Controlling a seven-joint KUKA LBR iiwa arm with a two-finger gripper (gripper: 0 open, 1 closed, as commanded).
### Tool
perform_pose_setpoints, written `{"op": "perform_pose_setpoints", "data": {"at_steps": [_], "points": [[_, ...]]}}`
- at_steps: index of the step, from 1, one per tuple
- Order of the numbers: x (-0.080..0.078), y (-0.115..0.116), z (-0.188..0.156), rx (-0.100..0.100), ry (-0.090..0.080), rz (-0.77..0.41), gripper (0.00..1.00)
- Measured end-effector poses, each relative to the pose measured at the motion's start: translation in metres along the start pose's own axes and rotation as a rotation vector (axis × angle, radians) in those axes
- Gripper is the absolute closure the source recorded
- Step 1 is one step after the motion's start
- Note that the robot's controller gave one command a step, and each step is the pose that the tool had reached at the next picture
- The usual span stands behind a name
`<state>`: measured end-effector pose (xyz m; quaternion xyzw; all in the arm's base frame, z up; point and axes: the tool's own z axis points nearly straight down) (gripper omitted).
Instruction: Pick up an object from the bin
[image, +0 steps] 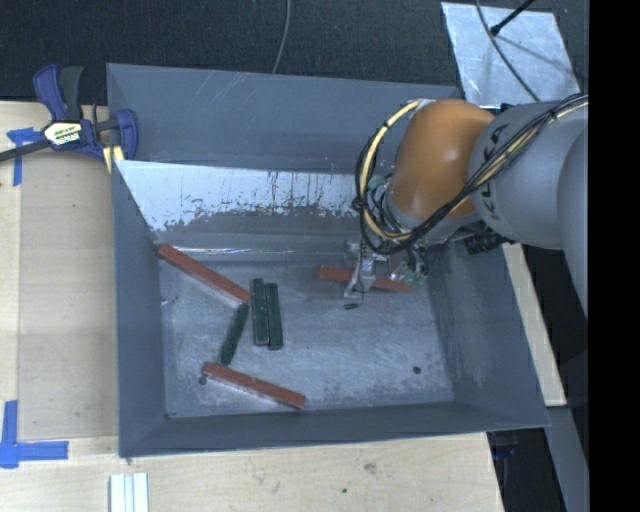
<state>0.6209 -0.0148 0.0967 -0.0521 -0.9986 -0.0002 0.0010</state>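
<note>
Orange wrist cover above; pincer over a red-brown stick, its opening impossible to tell.

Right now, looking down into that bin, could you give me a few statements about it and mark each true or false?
1. Three dark green sticks lie in the bin. True.
2. The reddish-brown sticks are stacked in one heap. False: the three lie well apart.
3. The arm reaches in from the picture's left. False: it comes from the right.
4. The arm's end is over a reddish-brown stick in the bin's right half. True.
</note>
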Motion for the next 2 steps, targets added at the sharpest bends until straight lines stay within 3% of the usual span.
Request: {"op": "perform_pose_setpoints", "data": {"at_steps": [2], "points": [[-0.001,0.000,-0.025,0.000,-0.003,0.000,1.00]]}}
